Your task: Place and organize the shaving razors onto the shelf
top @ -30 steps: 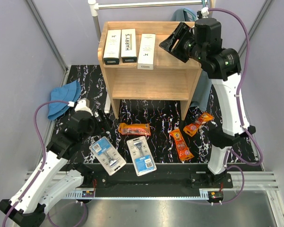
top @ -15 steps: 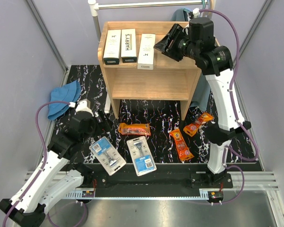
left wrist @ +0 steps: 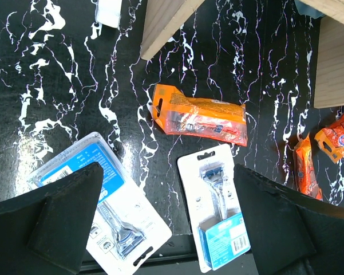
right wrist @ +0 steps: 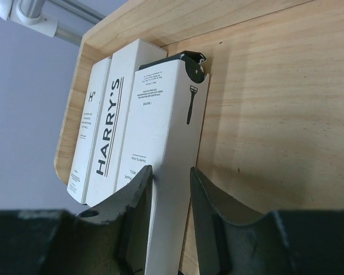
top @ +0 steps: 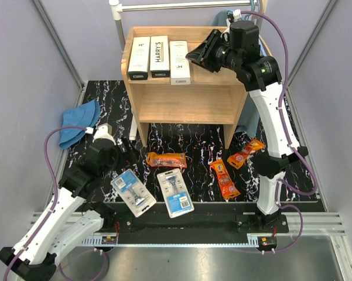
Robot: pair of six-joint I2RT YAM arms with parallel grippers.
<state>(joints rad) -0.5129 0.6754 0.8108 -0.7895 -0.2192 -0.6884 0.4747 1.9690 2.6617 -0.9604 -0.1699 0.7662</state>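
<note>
Three long white boxes (top: pixel 159 55) lie side by side on the top tier of the wooden shelf (top: pixel 187 105). My right gripper (top: pixel 190 57) is at the right side of the third box (right wrist: pixel 160 114); its jaws (right wrist: pixel 170 172) stand a narrow gap apart with that box's side face between the tips. Three orange pouches (top: pixel 166 159) (top: pixel 224 178) (top: pixel 246 152) and two blue blister cards (top: pixel 132 193) (top: pixel 175 192) lie on the black mat. My left gripper (top: pixel 123 146) hovers wide open and empty (left wrist: pixel 167 172) above the cards (left wrist: pixel 217 212).
A blue cloth hat (top: pixel 79 122) lies at the mat's left edge. A metal clothes rail (top: pixel 181 6) runs behind the shelf. The shelf's lower tier (top: pixel 184 96) holds nothing. Grey walls close both sides.
My right gripper moved left against the third white box. The box swung from a slight tilt to straight, beside the second box. The left arm has not moved.
</note>
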